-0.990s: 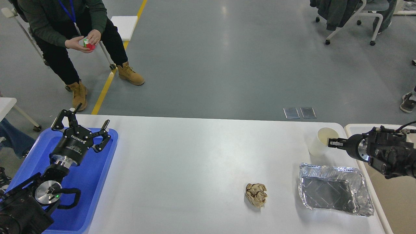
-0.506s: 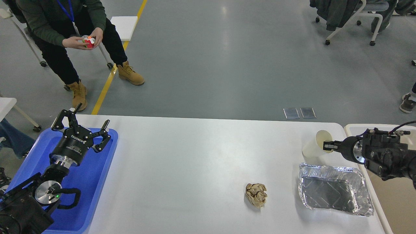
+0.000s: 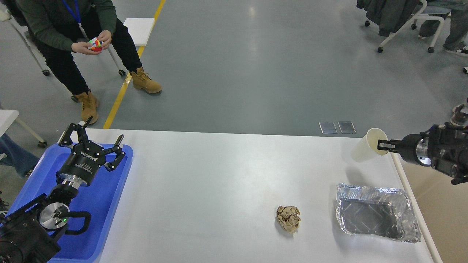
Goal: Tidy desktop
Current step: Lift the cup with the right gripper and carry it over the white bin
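The white desktop [image 3: 219, 182] fills the lower view. My right gripper [image 3: 382, 145] is shut on the rim of a cream paper cup [image 3: 365, 148] and holds it tilted, lifted above the desktop's far right corner. A crumpled brown paper ball [image 3: 288, 218] lies on the desktop right of the middle. A crinkled foil tray [image 3: 376, 212] lies near the right edge. My left gripper [image 3: 95, 140] is open and empty, hovering over the blue tray [image 3: 106, 204] at the left.
A beige bin with a cream rim [image 3: 446, 212] stands just past the desktop's right edge. A seated person [image 3: 73, 36] with a colour cube is behind the far left corner. Wheeled chairs stand at the back right.
My right gripper has lifted the paper cup off the desktop, up and to the right, tilting it. The left arm has not moved.
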